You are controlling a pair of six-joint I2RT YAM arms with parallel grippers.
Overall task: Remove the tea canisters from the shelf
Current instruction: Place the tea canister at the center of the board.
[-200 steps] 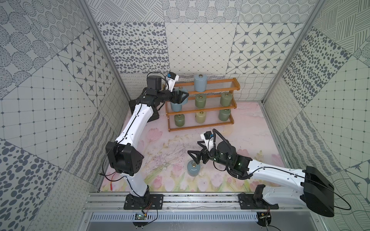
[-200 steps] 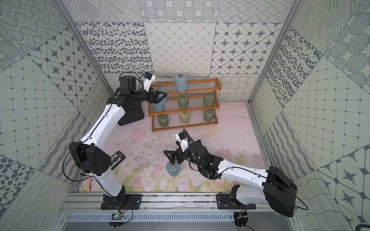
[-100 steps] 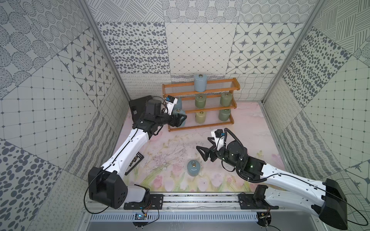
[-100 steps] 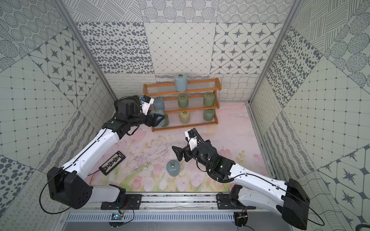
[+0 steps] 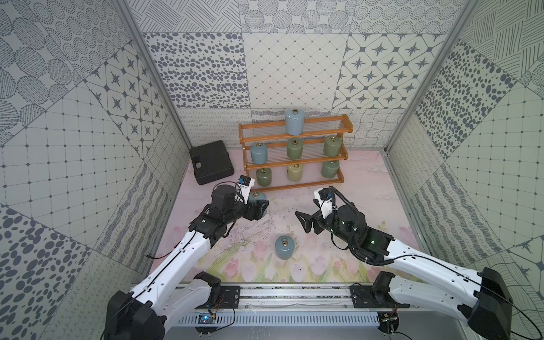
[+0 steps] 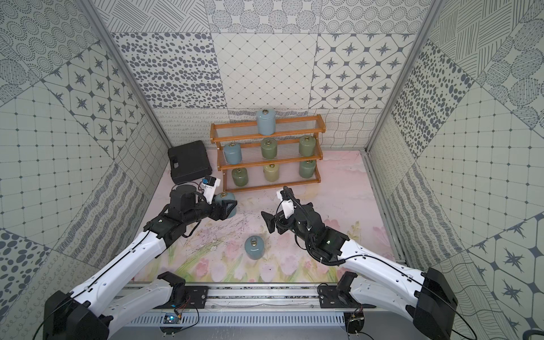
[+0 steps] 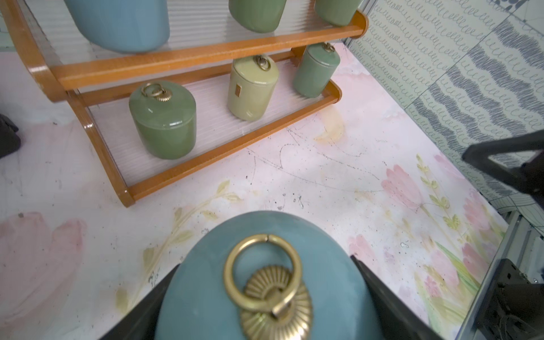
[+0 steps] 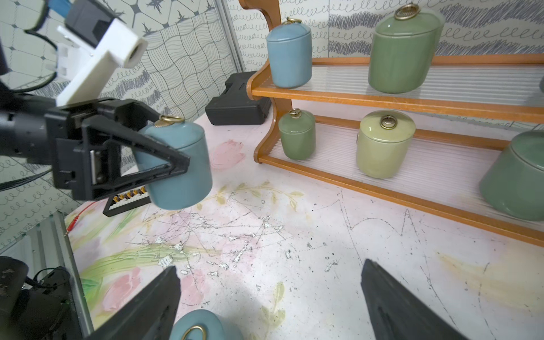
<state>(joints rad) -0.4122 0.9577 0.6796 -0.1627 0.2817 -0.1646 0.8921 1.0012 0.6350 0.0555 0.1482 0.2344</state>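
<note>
The orange-brown shelf [image 5: 321, 134] [image 6: 294, 133] stands at the back and carries several tea canisters: one blue-grey on the top tier, a blue and two green in the middle, two green and a pale yellow-green [image 7: 253, 88] at the bottom. My left gripper [image 5: 263, 207] [image 6: 231, 207] [image 7: 265, 262] is shut on a blue tea canister [image 5: 259, 200] [image 8: 182, 176], held upright in the air in front of the shelf's left end. Another blue canister [image 5: 284, 248] [image 6: 255, 248] [image 8: 200, 326] stands on the table near the front. My right gripper [image 5: 306, 216] [image 8: 269, 266] hangs open and empty beyond it.
A flat black case [image 5: 211, 162] [image 6: 188, 162] lies left of the shelf against the wall. A small black abacus-like thing [image 8: 126, 200] lies on the table below the left gripper. Patterned walls close in both sides, and the metal rail [image 5: 294, 297] runs along the front.
My left arm has drawn the blue canister away from the shelf's left end, down and toward the front. My right gripper has moved up and back from the canister on the table, staying open.
</note>
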